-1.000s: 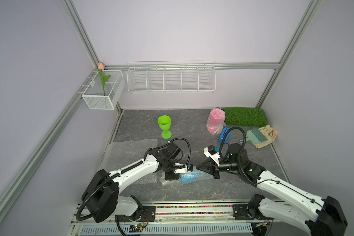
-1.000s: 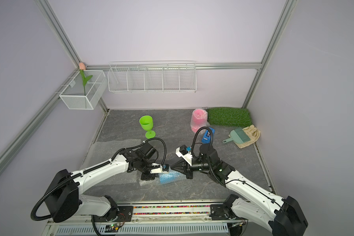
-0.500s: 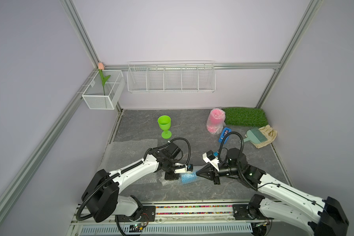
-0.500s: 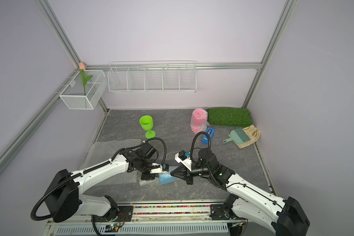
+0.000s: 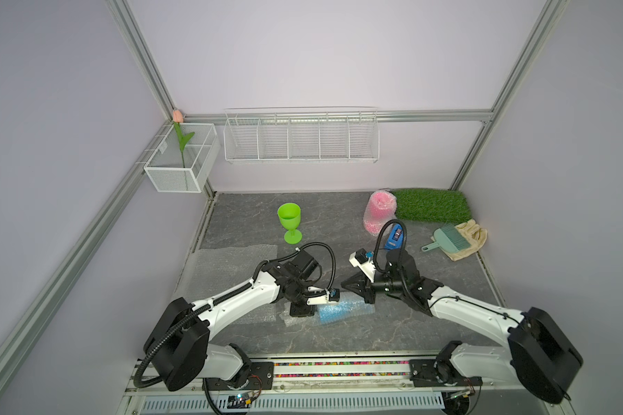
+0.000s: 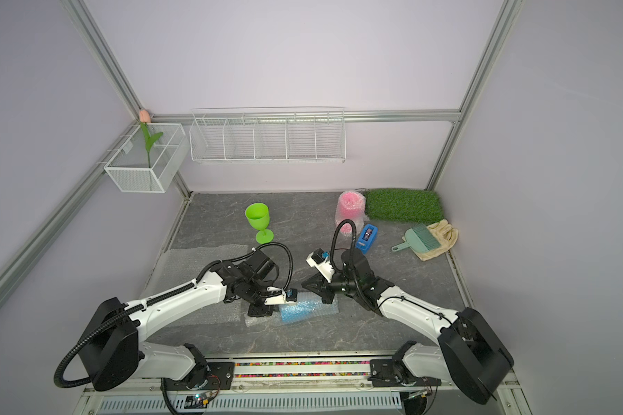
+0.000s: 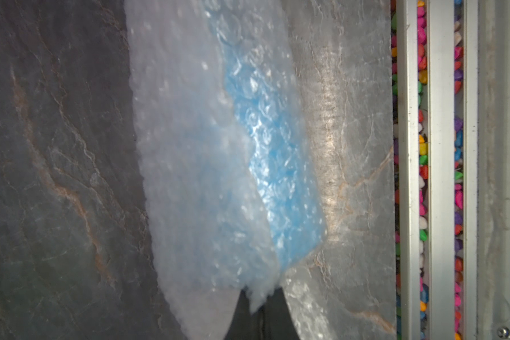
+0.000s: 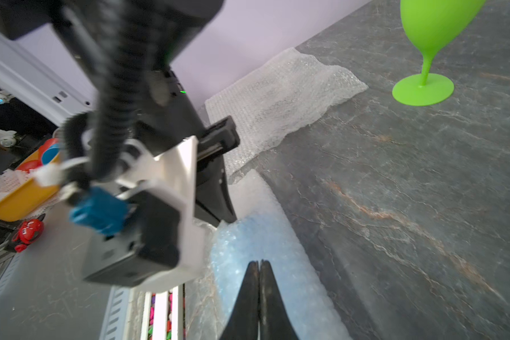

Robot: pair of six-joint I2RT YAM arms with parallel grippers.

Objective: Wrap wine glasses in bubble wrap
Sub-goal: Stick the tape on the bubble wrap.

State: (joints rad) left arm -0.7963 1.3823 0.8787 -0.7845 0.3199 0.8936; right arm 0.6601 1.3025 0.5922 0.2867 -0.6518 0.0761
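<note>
While the L gripper (image 7: 260, 303) bites on a bunched edge of the bubble wrap (image 7: 195, 176), jaws nearly meeting w/ film caught btwn them, the R gripper (image 8: 259, 265) shows its jaws pressed flat together w/ nothing visible btwn them. Its tips sit over the same wrap; touching or not, can't tell. Inside that wrap the blue goblet (image 5: 333, 312) lies on its side, colour showing through the film. It rests on the dark stone-look table (image 5: 339, 215) near the front edge, btwn the two grippers in both top views, w/ the L gripper at one end of the bundle and the R gripper by the other. Which end is bowl and which is foot, can't tell. A spare sheet (image 5: 227, 266) of wrap lies flat on the robot's left side, partly under the L arm. Farther back the green goblet (image 5: 289, 215) stands upright and bare, just beyond the sheet's far edge. At back right the pink goblet (image 5: 377, 212) stands wrapped in bubbled film, just beside the grass mat (image 5: 432, 204). A blue tape dispenser (image 5: 394, 240) sits near it, and a teal brush (image 5: 448, 240) lies on a beige cloth (image 5: 473, 233) by the right wall. Up on the walls hang a white wire rack (image 5: 301, 140) and a mesh box (image 5: 180, 169) holding a tulip (image 5: 177, 116).
</note>
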